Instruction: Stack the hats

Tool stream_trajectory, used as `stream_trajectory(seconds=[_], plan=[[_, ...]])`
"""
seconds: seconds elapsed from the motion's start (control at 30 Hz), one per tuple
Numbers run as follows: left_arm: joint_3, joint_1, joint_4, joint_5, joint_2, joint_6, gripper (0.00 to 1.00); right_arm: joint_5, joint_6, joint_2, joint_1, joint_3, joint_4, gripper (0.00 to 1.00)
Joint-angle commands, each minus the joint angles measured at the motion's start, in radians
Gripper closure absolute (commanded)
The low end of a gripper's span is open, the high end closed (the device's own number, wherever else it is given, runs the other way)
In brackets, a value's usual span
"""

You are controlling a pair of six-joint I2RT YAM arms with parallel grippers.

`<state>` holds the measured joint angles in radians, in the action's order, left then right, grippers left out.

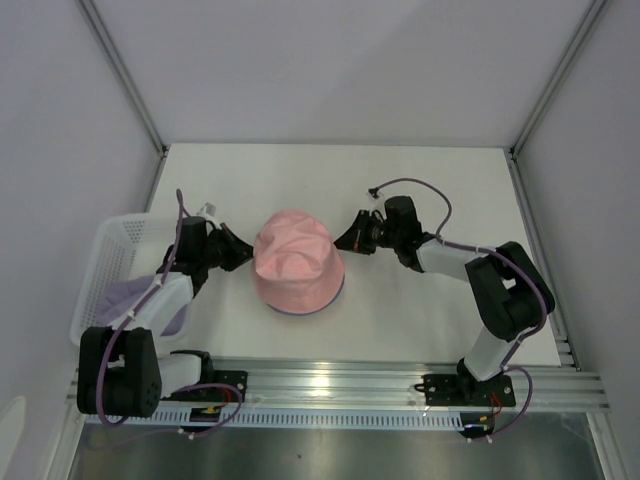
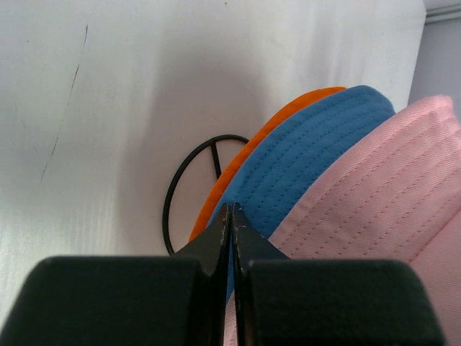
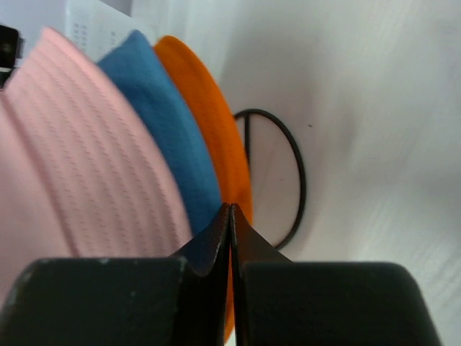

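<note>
The pink hat sits in the middle of the table, the top of a pile. From overhead it hides nearly everything beneath it. The wrist cameras, looking in low from each side, show what lies under it: the blue hat directly below, then the orange hat, their brims fanned out one past the other. Under them is a black wire frame whose ring stands on the table, apparently there to keep the crowns in shape as the pile grows.

The left gripper and right gripper flank the pile at brim height, one on each side. Both have their jaws pressed together. In the close views the tips meet in front of the brims, and I see no fabric pinched between them.

Only the overhead view takes in the lavender hat, lying in the white mesh basket at the left edge, well apart from the pile. By my reckoning that one remains to be added.
</note>
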<state>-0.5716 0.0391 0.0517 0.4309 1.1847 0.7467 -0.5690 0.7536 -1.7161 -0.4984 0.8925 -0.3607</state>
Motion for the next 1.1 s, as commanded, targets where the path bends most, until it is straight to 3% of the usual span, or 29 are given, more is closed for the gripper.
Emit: stream_trajectory(seconds=[0.0, 0.23, 0.33, 0.37, 0.4, 0.43, 0.53, 0.57, 0.6, 0.7, 0.87, 1.07], plan=[[-0.011, 0.025, 0.037, -0.041, -0.014, -0.043, 0.99, 0.052, -0.082, -0.005, -0.012, 0.016, 0.075, 1.0], [-0.051, 0.045, 0.089, -0.09, -0.016, -0.066, 0.99, 0.126, -0.18, 0.044, -0.025, 0.046, 0.216, 1.0], [-0.094, 0.044, 0.215, -0.196, -0.063, -0.101, 0.96, 0.17, -0.233, 0.075, -0.025, 0.068, 0.287, 0.84], [-0.161, 0.044, 0.255, -0.228, -0.1, -0.115, 0.84, 0.184, -0.25, 0.104, -0.022, 0.092, 0.336, 0.68], [-0.183, 0.042, 0.339, -0.294, -0.12, -0.127, 0.74, 0.213, -0.269, 0.121, -0.016, 0.106, 0.356, 0.6], [-0.273, 0.036, 0.42, -0.326, -0.16, -0.148, 0.53, 0.227, -0.295, 0.156, 0.006, 0.132, 0.417, 0.47], [-0.402, 0.019, 0.557, -0.467, -0.209, -0.179, 0.22, 0.213, -0.307, 0.21, 0.068, 0.164, 0.463, 0.28], [-0.466, 0.001, 0.606, -0.5, -0.221, -0.182, 0.07, 0.181, -0.298, 0.226, 0.099, 0.175, 0.492, 0.22], [-0.522, -0.008, 0.69, -0.53, -0.25, -0.184, 0.02, 0.163, -0.295, 0.258, 0.128, 0.192, 0.505, 0.2], [-0.601, -0.044, 0.86, -0.645, -0.295, -0.141, 0.0, 0.132, -0.304, 0.344, 0.234, 0.198, 0.537, 0.14], [-0.542, -0.146, 1.082, -0.843, -0.398, 0.046, 0.01, 0.213, -0.347, 0.47, 0.267, 0.191, 0.588, 0.01], [-0.391, -0.333, 1.243, -0.854, -0.482, 0.25, 0.01, 0.196, -0.338, 0.51, 0.267, 0.181, 0.585, 0.0]])
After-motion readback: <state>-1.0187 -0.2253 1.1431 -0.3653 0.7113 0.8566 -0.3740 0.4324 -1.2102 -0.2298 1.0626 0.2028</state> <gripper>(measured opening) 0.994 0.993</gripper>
